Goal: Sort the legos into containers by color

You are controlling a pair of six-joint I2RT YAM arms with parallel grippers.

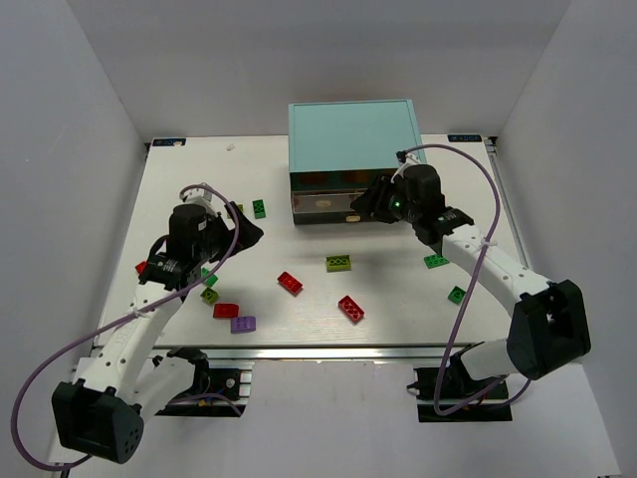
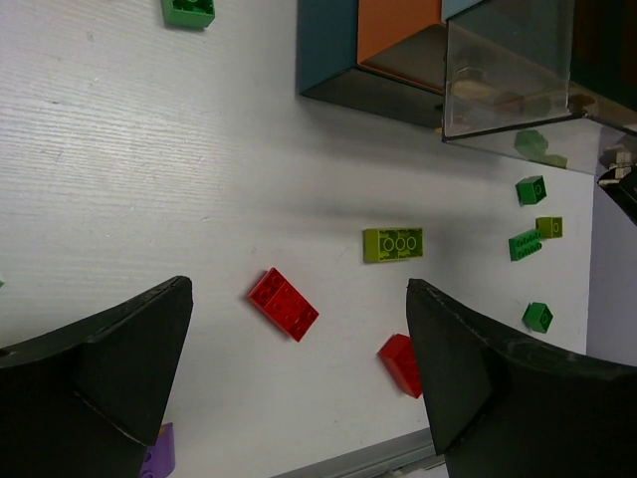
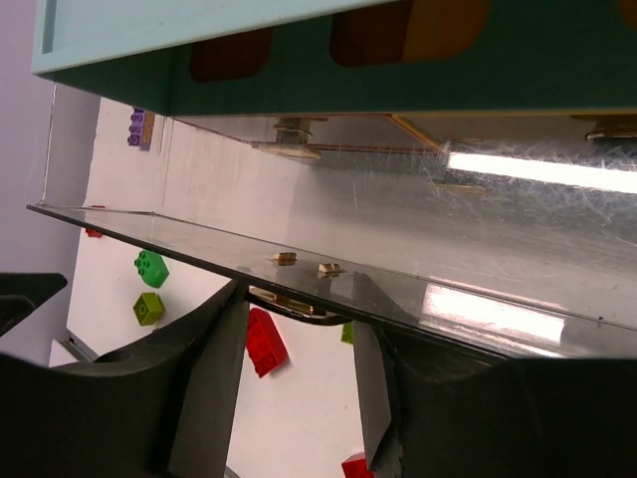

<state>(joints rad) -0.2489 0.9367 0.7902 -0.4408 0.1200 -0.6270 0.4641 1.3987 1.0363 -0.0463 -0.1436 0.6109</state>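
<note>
We note a flat white table (image 1: 299, 179) with a faint streaked grain. Plain white walls (image 1: 60, 149) close it in on the left, right and far sides, and a metal rail (image 1: 328, 351) runs along its near edge.

At the far side, slightly right of centre, stands the dark-framed box cabinet with a light teal top (image 1: 350, 134). Its shallow see-through drawer (image 1: 320, 206) projects forward from the cabinet front, over the table.

The right gripper (image 1: 366, 202) is at the drawer front. In the right wrist view its black fingers (image 3: 199, 388) stand either side of the small cream knob (image 3: 297, 303). We cannot tell whether they press on it.

The left gripper (image 1: 249, 225) hovers above the left half of the table. Its fingers (image 2: 109, 368) are wide apart and hold nothing.

The bricks lie loose on the table:
- **Centre:** the first red studded brick (image 1: 290, 283) and the second red brick (image 1: 350, 308) lie near the middle. The long yellow-green brick (image 1: 339, 263) lies between them and the drawer.
- **Right:** two dark green bricks (image 1: 436, 261) lie beside the right arm, apart from each other.
- **Left:** the third red brick (image 1: 225, 311) lies just beside the purple brick (image 1: 242, 324), with the small yellow-green brick (image 1: 209, 296) near them.
- **Far left:** the far dark green brick (image 1: 259, 208) lies just beyond the left gripper
</note>
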